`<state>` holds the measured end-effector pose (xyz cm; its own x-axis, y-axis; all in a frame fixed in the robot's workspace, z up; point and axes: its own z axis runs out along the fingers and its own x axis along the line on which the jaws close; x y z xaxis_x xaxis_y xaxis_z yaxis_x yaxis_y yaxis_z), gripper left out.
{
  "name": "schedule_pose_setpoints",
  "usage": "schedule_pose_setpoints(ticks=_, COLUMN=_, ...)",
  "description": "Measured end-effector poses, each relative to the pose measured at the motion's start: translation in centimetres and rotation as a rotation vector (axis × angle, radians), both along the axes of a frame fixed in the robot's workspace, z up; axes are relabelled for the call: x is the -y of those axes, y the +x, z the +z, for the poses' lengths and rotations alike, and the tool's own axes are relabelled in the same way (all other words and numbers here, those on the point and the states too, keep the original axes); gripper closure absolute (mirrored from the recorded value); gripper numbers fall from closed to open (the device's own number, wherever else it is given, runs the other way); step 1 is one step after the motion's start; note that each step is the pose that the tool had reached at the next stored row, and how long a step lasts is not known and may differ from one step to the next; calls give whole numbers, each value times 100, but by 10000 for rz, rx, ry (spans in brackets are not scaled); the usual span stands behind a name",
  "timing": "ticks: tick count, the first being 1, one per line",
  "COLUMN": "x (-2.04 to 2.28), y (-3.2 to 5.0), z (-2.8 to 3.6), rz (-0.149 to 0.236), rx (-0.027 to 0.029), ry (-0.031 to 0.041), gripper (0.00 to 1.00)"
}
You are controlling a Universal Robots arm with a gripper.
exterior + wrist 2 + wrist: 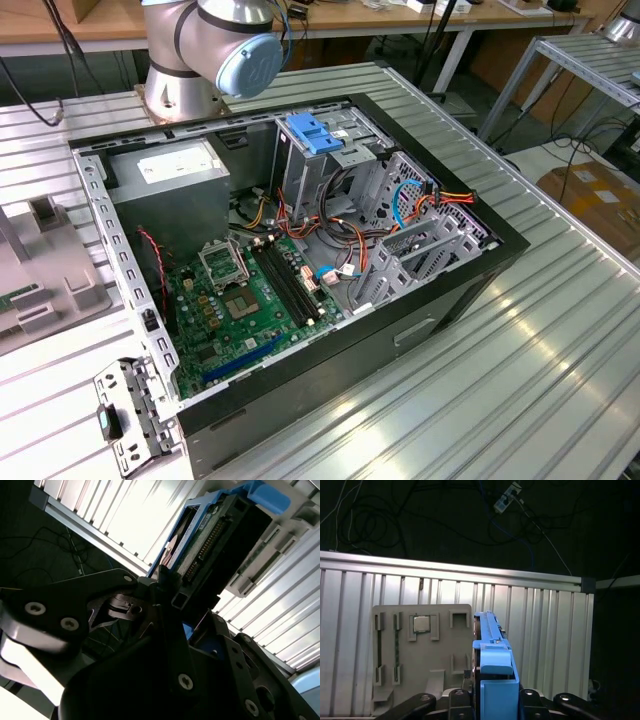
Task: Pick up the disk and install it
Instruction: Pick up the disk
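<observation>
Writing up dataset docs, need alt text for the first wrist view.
A disk in a blue carrier stands edge-on, gripped between the jaws, in front of a grey tray that holds a chip. The tray lies on a ribbed metal table, with cables in the dark beyond.

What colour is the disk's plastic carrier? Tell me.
Blue. The carrier on the disk shows best in the first wrist view.

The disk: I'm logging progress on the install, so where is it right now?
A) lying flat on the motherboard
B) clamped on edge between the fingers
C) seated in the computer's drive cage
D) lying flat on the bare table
B: in the first wrist view the disk stands on edge, clamped between the fingers, with the grey tray beyond it.
</observation>
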<state>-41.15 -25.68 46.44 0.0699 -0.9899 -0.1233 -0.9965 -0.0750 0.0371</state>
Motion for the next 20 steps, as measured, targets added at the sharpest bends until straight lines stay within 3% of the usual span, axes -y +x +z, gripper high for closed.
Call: schedule_pose_setpoints(ticks=20, x=0, y=0, z=163, rz=0, rx=0, ry=6, gripper=64)
